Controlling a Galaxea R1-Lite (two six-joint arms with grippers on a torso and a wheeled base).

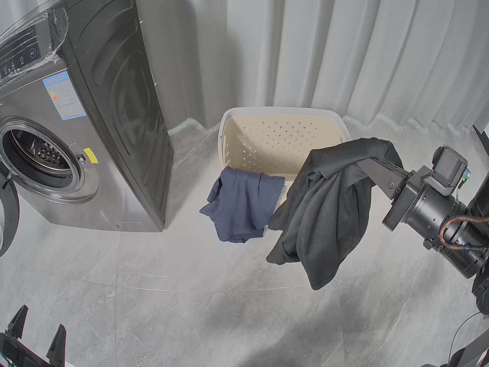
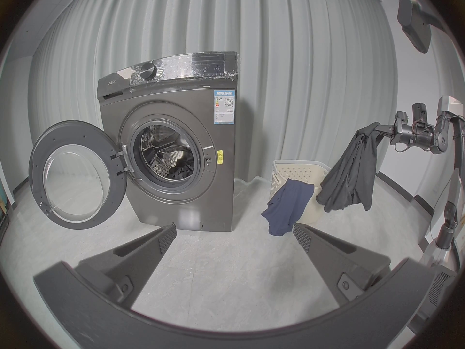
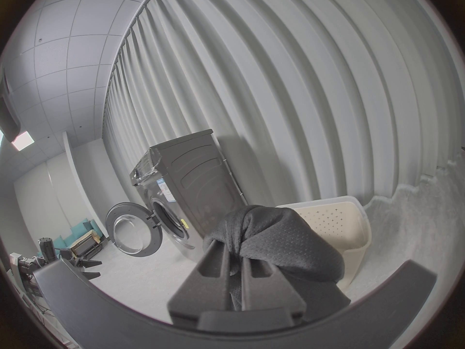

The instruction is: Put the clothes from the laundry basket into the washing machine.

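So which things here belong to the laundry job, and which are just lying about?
Job: laundry basket; blue garment over its rim; black garment in right gripper; washing machine, door open.
Lying about: curtain; teal sofa far behind.

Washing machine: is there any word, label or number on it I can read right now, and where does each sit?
Nothing on the washing machine reads clearly.
Blue-and-white label, upper front corner: print too small to read.
Yellow sticker, beside the drum opening: too small to read.
Control panel, under plastic film: symbols blurred.
Small lettering, top of the front on the door-hinge side: too small to read.
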